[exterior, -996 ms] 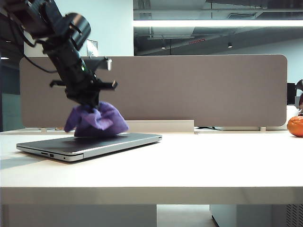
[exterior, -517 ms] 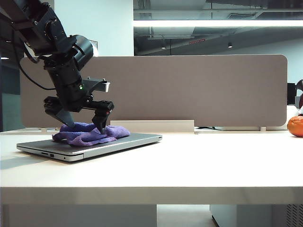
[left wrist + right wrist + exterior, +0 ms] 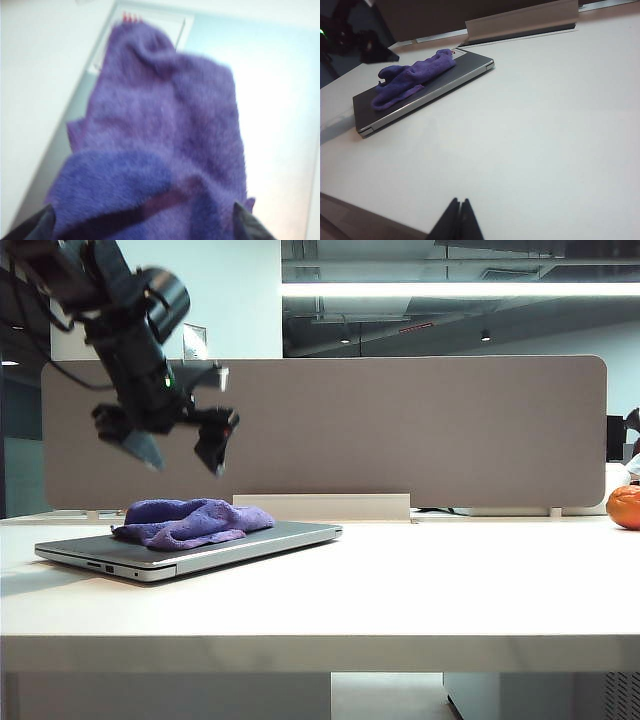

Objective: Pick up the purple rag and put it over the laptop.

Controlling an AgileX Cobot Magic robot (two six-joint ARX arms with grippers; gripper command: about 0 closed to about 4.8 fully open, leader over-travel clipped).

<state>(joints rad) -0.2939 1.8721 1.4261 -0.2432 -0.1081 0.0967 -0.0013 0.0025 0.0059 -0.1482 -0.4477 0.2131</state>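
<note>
The left claw (image 3: 180, 452) is hanging wide open above the purple rag (image 3: 190, 522), which is lying crumpled on the laptop (image 3: 265, 537). The right claw (image 3: 458, 220) is sitting closed over the counter (image 3: 450, 580), well apart from both.

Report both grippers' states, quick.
Left gripper: open, empty, above the purple rag on the laptop.
Right gripper: shut, empty, over the table.

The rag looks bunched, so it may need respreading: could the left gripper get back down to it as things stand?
Probably yes. The left gripper hangs open right above the purple rag, which lies loose on the laptop with nothing between them.
</note>
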